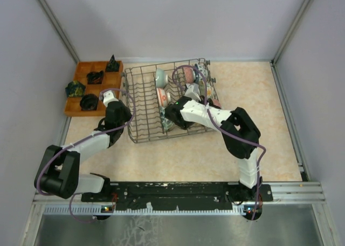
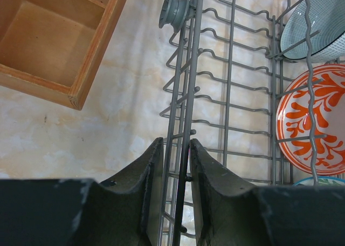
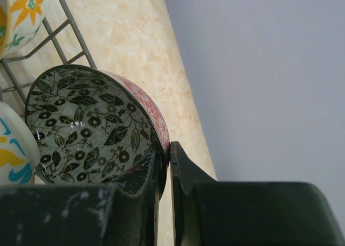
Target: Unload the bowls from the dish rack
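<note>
The dish rack [image 1: 141, 109] is a dark grey wire basket in the middle of the table. My left gripper [image 1: 109, 98] is part open around the rack's left rim wire; in the left wrist view the wire runs between its fingers [image 2: 175, 143]. Several bowls stand in the rack's right half, among them a red-and-white bowl [image 2: 310, 117] and a blue-and-white bowl [image 2: 318, 25]. My right gripper [image 3: 166, 149] is shut on the rim of a bowl [image 3: 86, 127] that is black-floral inside and red outside, one finger inside and one outside. This happens at the rack's right end [image 1: 211, 100].
An orange compartmented tray [image 1: 99, 64] with dark objects [image 1: 75, 88] sits at the back left, close to the rack. A yellow-flowered bowl [image 3: 24, 9] and a white, blue and yellow bowl [image 3: 13, 154] stand beside the held one. Walls close in on three sides.
</note>
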Available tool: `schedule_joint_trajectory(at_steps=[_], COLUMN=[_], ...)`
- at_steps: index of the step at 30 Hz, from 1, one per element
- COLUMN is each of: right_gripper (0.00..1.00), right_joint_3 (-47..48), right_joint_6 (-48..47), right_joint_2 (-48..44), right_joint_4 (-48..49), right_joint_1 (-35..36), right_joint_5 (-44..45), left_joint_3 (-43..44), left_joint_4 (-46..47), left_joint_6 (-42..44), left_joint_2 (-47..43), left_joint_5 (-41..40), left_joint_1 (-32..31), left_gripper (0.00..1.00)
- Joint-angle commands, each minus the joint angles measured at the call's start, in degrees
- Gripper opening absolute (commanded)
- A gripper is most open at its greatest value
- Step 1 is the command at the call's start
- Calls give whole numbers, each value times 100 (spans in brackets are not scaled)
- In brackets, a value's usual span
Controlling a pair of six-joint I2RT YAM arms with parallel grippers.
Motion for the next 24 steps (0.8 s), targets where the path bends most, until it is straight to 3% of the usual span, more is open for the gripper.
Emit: schedule_joint_trajectory(at_steps=[1, 6, 11, 13, 20, 24], right_gripper=[0, 0, 0, 0, 0, 0], right_joint_3=[239, -95, -1136, -1442, -1199, -1474], right_joint_6=[163, -718, -2976, -3436, -2888, -3456], right_joint_2=[-597, -1083, -2220, -2589, -2424, -2814], right_joint_4=[-126, 789, 3583, 4163, 3353, 4076], right_joint_1=[59, 42, -29, -50, -94, -309], right_joint_5=[480, 303, -343, -433, -310, -756], left_joint_3=[-64, -90, -90, -81, -89, -69], left_joint_4=[-144, -158, -188, -214, -250, -284], left_joint_6=[-19, -15, -7, -3, 3, 6], left_joint_2=[-7, -78, -100, -126, -150, -166], left_joint_5=[-79, -113, -124, -150, -217, -267], left_joint_1=[16, 16, 16, 16, 16, 16], left_gripper=[32, 32, 32, 32, 32, 32])
